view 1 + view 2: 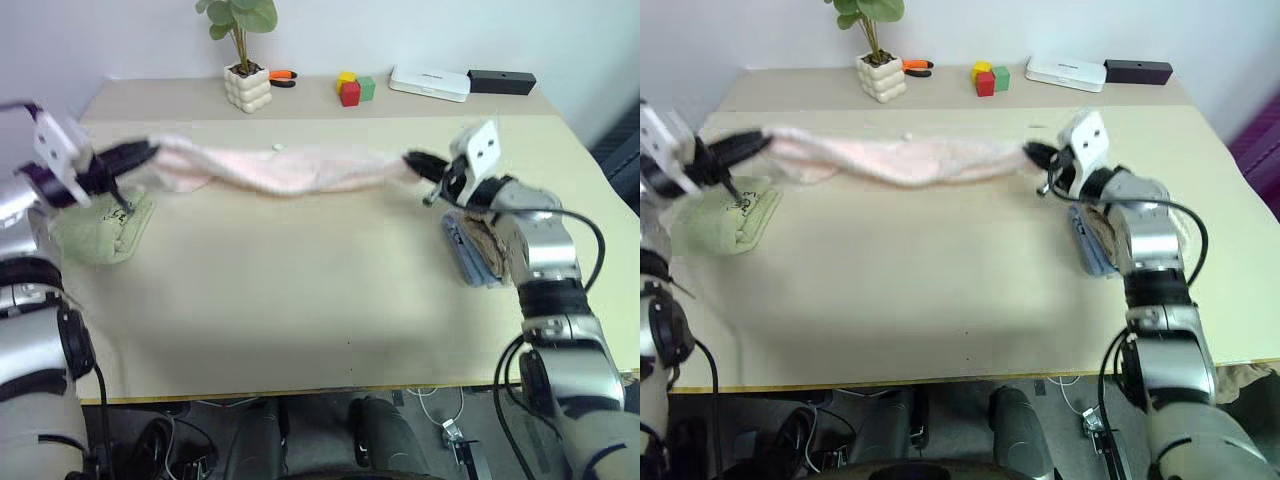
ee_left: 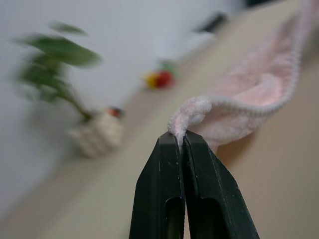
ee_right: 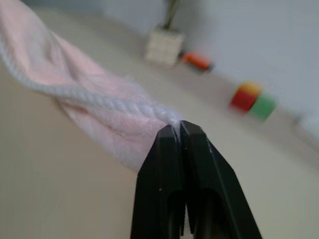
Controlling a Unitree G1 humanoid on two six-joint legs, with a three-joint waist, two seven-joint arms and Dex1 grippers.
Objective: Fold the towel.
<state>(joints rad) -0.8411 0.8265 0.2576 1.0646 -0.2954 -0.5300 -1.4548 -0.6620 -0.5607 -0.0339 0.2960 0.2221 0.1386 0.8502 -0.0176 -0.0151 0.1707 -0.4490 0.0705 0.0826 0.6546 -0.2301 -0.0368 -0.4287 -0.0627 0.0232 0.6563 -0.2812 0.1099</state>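
The pale pink towel (image 1: 275, 168) hangs stretched in the air above the table, sagging a little in the middle. My left gripper (image 1: 148, 152) is shut on its left corner, and the wrist view shows the towel's hem (image 2: 192, 112) pinched between the black fingers (image 2: 159, 174). My right gripper (image 1: 412, 160) is shut on the towel's right corner, where the corded edge (image 3: 114, 102) runs into the closed fingertips. Both grippers point inward toward each other at about the same height.
A light green folded towel (image 1: 100, 232) lies under my left hand. A beige towel on a blue cloth (image 1: 478, 250) lies under my right wrist. At the table's back stand a potted plant (image 1: 245, 75), coloured blocks (image 1: 352, 88), a white box (image 1: 430, 82) and a black box (image 1: 502, 80).
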